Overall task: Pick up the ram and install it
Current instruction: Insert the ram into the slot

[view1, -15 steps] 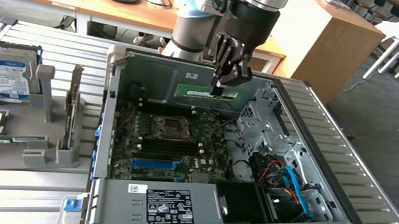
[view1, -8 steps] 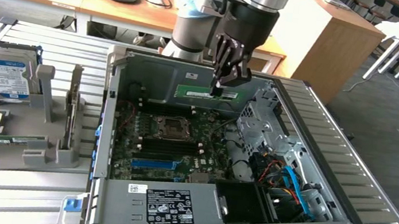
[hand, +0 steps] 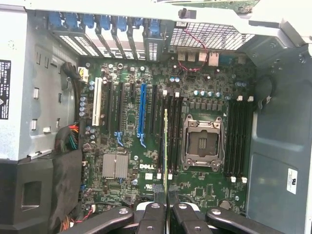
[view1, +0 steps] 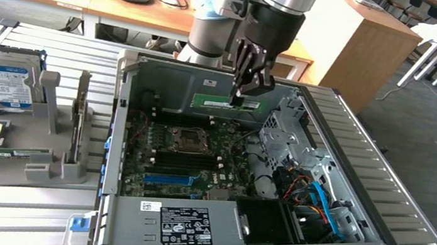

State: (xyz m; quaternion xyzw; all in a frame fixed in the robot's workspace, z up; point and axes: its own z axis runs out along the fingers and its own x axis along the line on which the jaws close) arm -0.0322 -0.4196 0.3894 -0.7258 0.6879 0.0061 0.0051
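The jaws are pinched narrow on the top edge of the ram point(view1: 226, 104). They hold it level above the motherboard point(view1: 211, 175) inside the open computer case point(view1: 166, 74) on the counter point(view1: 11, 216). The stick hangs clear of the board and is not seated.

In the wrist view the ram point(hand: 166, 146) shows edge-on, running along the black memory slots point(hand: 174, 131) just beside the processor socket point(hand: 202, 141). It looks lined up with the slot nearest it, though whether it sits exactly over that one is hard to tell.

To do this step well, the stick should be parallel to a single slot and centred over it. Both ends need to be level, so that it enters straight and not corner first. The pale clips at the slot ends should stand open, and the push should be straight down and even.
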